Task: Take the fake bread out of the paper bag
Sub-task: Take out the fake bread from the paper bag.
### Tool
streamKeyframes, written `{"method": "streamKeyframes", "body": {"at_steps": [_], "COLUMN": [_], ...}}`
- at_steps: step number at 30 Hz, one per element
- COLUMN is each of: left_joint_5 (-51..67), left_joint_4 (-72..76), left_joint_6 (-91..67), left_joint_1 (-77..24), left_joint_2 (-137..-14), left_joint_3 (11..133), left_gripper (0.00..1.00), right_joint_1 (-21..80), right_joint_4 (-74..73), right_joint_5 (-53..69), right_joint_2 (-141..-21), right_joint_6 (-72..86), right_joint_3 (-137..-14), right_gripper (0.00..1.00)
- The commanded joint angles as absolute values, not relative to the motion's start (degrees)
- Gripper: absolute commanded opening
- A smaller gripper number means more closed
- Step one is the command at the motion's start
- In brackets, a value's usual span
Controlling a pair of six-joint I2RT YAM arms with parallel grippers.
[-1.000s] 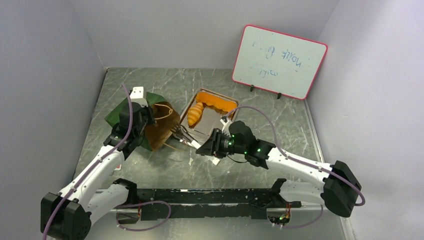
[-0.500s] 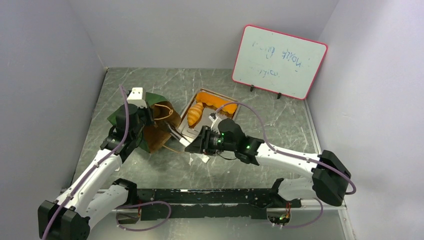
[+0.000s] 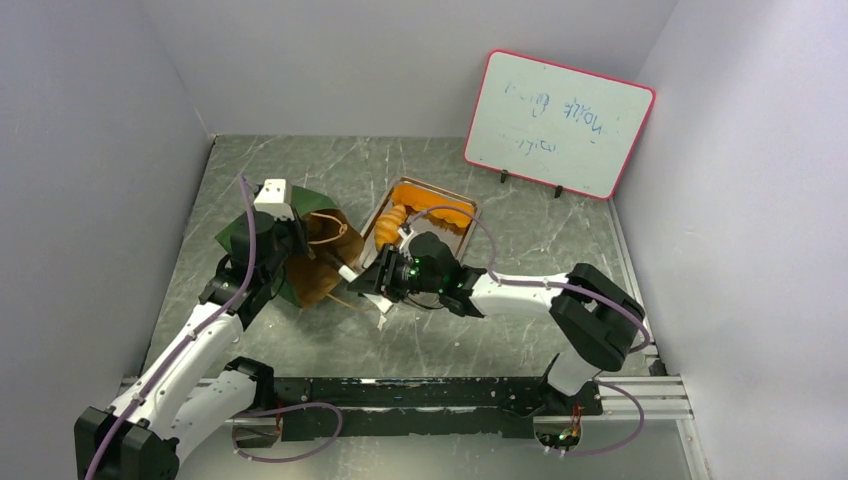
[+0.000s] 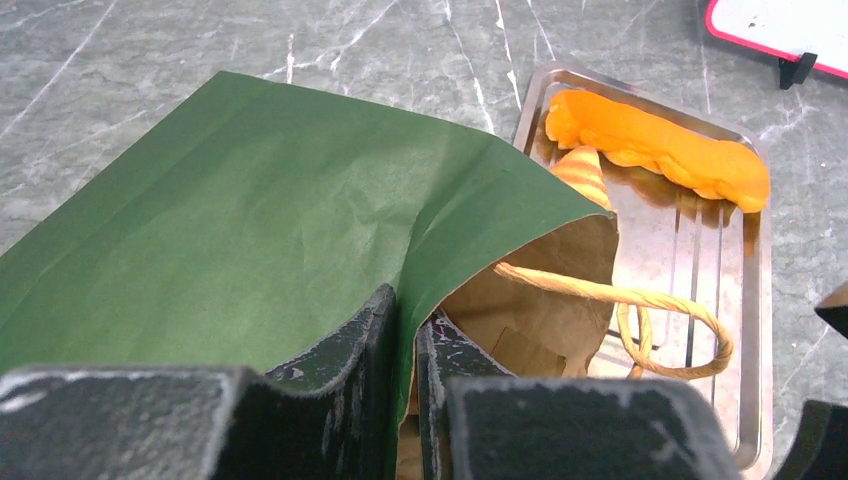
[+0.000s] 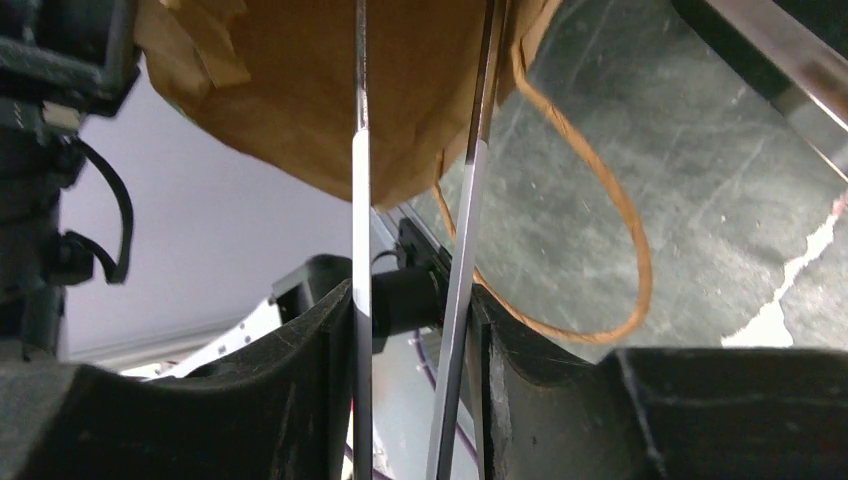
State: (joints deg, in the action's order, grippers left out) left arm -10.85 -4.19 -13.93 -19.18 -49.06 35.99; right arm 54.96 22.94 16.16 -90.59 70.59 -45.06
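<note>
The paper bag (image 3: 243,232) lies on its side, green outside, its brown mouth facing right. My left gripper (image 4: 408,312) is shut on the bag's upper rim (image 4: 470,210), one finger outside and one inside. My right gripper (image 5: 412,320) holds metal tongs (image 5: 361,150), whose two arms stand apart and reach into the bag's brown mouth (image 5: 300,90). In the top view the right gripper (image 3: 375,281) sits just right of the bag. Two orange fake bread pieces, a croissant (image 3: 392,222) and a long loaf (image 4: 660,150), lie in a metal tray (image 4: 700,260). The bag's inside is partly visible.
The bag's twisted brown handles (image 4: 620,300) hang loose at its mouth, one loop (image 5: 620,220) over the table. A whiteboard with a red rim (image 3: 558,125) stands at the back right. Grey walls close in the left, back and right sides.
My right arm has swung left and carried the tongs from beside the tray into the bag's mouth. The left gripper has kept its hold on the rim.
</note>
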Motion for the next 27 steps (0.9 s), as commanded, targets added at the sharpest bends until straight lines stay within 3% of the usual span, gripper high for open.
{"method": "streamKeyframes", "body": {"at_steps": [1,8,27], "left_joint_5": [-9.70,-10.20,-8.70], "left_joint_4": [-3.14,-1.62,2.66], "left_joint_6": [-15.24,-17.18,-18.63], "left_joint_1": [-18.81,-18.81,-18.90], "left_joint_2": [-48.20,-48.52,-51.06], "left_joint_3": [35.39,33.74,31.64], "left_gripper": [0.07,0.07,0.07], "right_joint_1": [53.43,51.64,49.90], "right_joint_4": [32.69,39.08,36.70], "right_joint_5": [16.46,16.17,17.92], "right_joint_2": [-92.86,-96.39,-105.88], "right_joint_6": [75.20,80.80,83.18], "right_joint_3": [-47.32,-46.76,-56.45], "right_gripper": [0.40,0.41,0.44]}}
